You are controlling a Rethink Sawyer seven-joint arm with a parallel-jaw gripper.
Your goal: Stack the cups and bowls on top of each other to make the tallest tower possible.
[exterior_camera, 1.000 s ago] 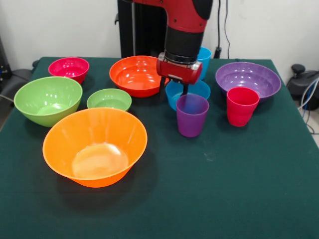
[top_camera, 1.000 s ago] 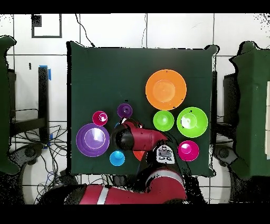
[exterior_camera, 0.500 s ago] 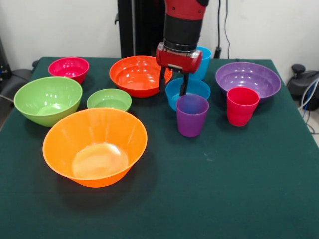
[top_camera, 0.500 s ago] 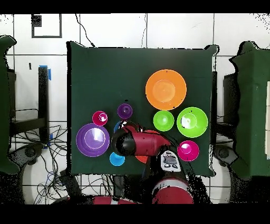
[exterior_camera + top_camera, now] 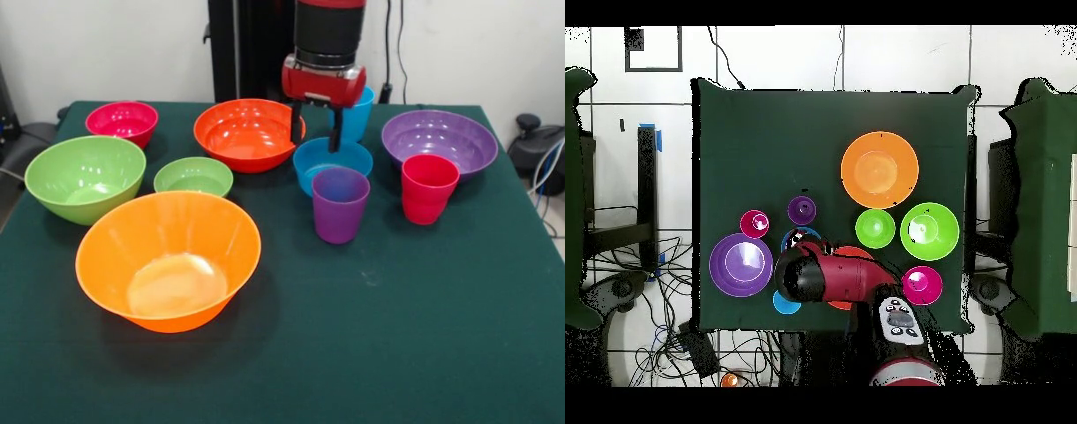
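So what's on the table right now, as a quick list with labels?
Claw: open, empty, hanging above the small blue bowl
Cups: purple, red, blue, all upright and standing apart
Large bowls: orange, red-orange, green, purple
Other small bowls: green, pink-red
Tower: nothing stacked yet

In the front view the big orange plastic bowl (image 5: 168, 261) sits nearest. Behind it is the small green plastic bowl (image 5: 193, 176), with the big green plastic bowl (image 5: 85, 177) to its left. Right of the big orange plastic bowl stands the purple plastic cup (image 5: 340, 204); the small blue plastic bowl (image 5: 332, 160) is just behind that cup.
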